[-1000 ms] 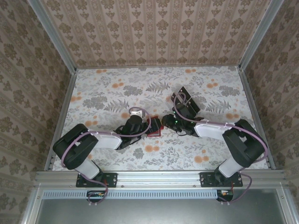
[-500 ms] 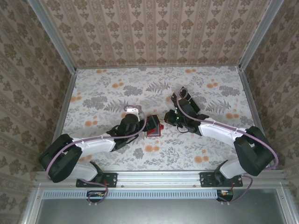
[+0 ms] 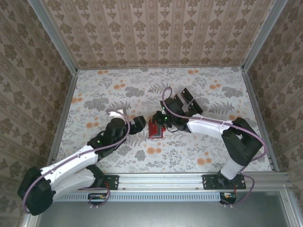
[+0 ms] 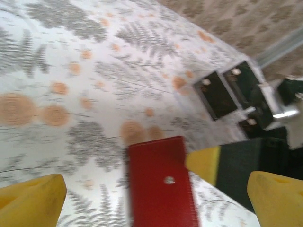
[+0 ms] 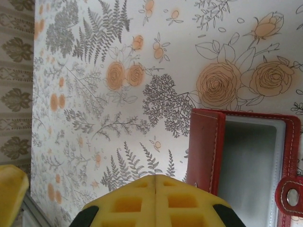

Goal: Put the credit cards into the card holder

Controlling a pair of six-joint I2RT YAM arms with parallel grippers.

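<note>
We see the left fingers [image 3: 140, 122] spread wide just left of the red card holder [image 3: 155, 128], which lies on the floral table [image 3: 109, 90]. The right fingers [image 5: 155, 189] are pressed together at its edge. Black credit cards [image 3: 190, 101] lie to its right, with patterned wallpaper walls [image 3: 156, 28] around.

Soft even light, no glare

Overhead shot is sharp, shadows faint; left wrist cam is motion-blurred, the card holder [image 4: 161, 184] smeared at its edges; right wrist cam is crisp, softer up close.
</note>
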